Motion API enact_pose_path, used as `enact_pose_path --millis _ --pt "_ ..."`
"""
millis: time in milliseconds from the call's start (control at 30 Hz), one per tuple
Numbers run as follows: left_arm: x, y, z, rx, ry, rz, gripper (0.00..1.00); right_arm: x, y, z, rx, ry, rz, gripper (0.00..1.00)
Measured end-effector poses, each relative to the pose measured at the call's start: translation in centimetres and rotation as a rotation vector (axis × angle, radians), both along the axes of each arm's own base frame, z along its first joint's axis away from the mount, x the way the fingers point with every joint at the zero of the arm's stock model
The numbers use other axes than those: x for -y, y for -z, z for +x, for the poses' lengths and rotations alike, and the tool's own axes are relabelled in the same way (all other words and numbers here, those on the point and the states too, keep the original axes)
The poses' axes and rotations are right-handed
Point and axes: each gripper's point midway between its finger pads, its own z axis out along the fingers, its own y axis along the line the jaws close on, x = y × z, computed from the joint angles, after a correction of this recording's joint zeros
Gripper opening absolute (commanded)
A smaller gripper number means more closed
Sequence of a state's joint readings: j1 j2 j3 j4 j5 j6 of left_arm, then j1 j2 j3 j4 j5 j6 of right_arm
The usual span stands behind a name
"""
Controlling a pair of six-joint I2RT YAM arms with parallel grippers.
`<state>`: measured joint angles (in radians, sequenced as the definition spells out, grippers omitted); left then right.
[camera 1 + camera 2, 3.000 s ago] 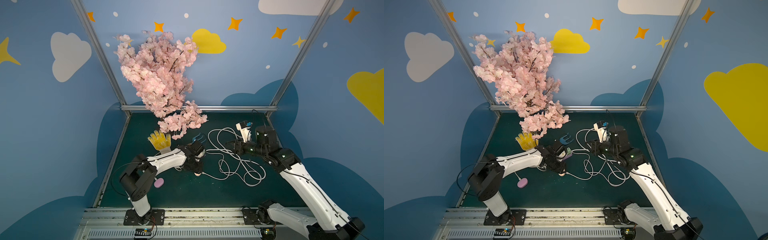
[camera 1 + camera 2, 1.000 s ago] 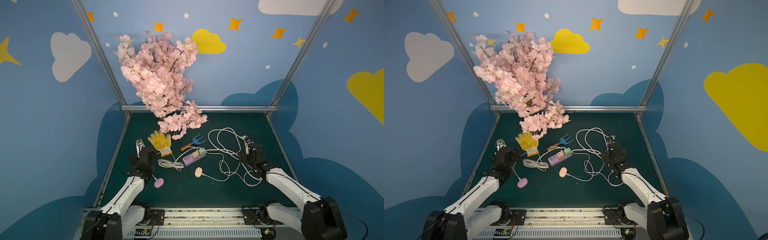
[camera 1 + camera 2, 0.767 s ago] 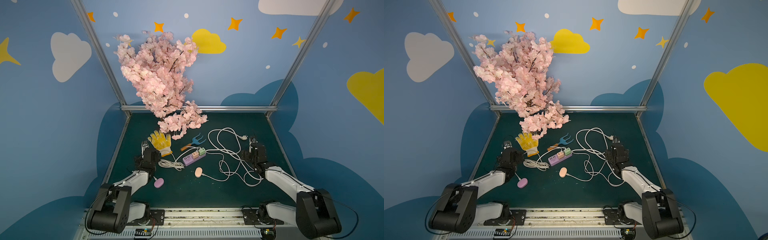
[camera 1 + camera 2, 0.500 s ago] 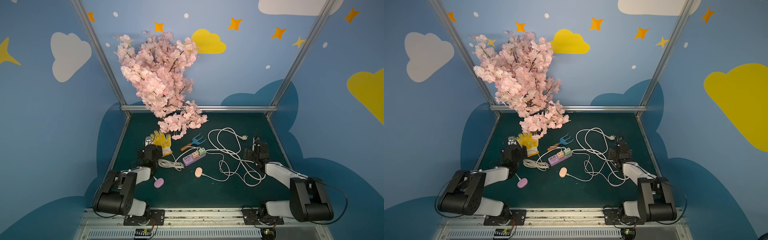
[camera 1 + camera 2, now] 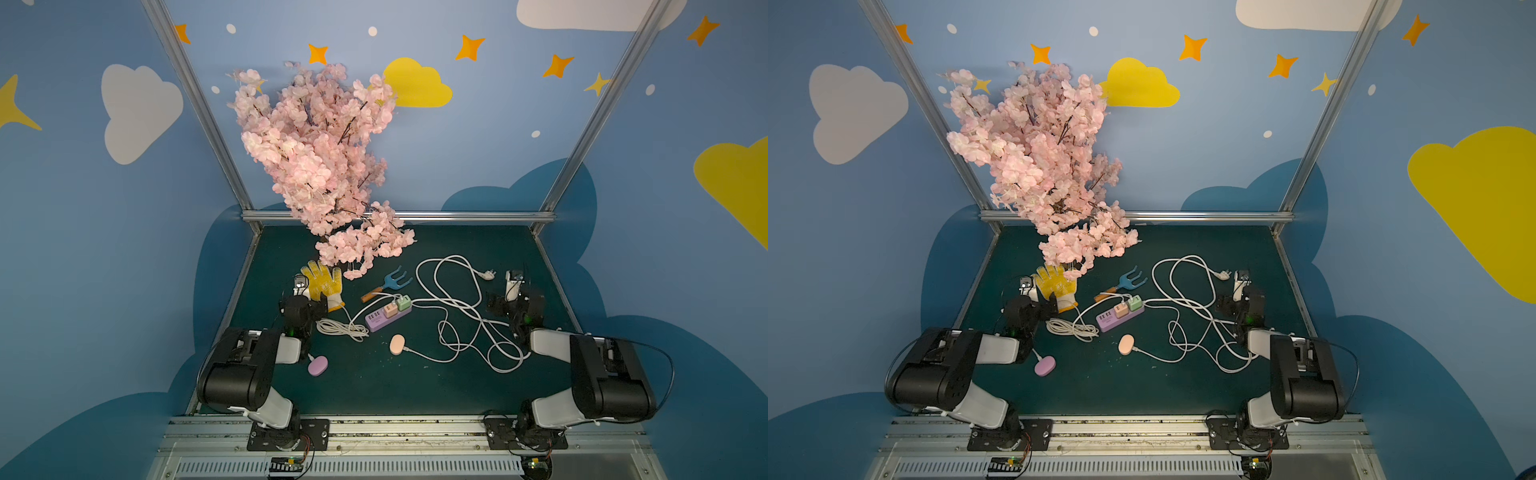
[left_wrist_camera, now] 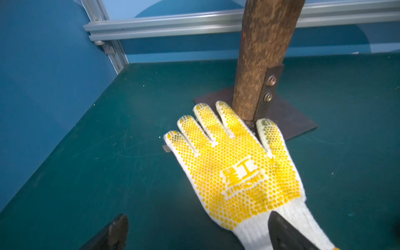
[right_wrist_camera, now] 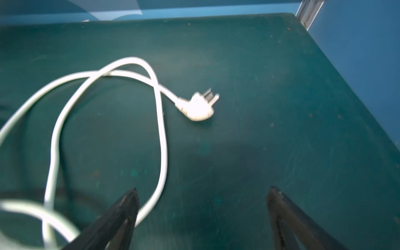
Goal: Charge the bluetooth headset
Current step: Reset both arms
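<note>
You get soft, even light in both top views, sharp throughout, with the posts (image 5: 196,104) leaning outward at the edges. Your right wrist view is smeared: the plug (image 7: 198,107) ahead of the right pincer (image 7: 203,189) blurs. The glove (image 6: 233,168) looks crisp.

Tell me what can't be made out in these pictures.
Purple case: its cable disappears behind the left arm in both top views.
Wall plug: blurred in the right wrist view, prongs unclear.
Power strip: ports too small in both top views.
Glove: cuff cut off by the left wrist view's edge.
</note>
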<state>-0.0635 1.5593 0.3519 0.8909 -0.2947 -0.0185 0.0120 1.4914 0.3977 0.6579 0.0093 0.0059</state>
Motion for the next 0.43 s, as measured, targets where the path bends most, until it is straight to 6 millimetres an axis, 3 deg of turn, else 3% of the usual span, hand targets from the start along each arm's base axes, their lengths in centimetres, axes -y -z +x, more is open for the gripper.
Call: enact_pose_path --millis 100,267,433 --pt "0.1 -0.4 0.3 0.011 0.008 -0.005 1.00 -0.1 2.3 -1.5 -0.060 -0.006 0.002 0.92" --pt "0.1 -0.3 0.3 0.005 0.013 -0.009 1.00 -0.3 -1.3 1.2 0.050 -0.018 -0.003 0.92" --pt "-0.4 -0.3 0.6 -0.006 0.027 -0.041 1.00 -0.4 -1.8 1.5 0.043 -0.022 -0.007 0.92"
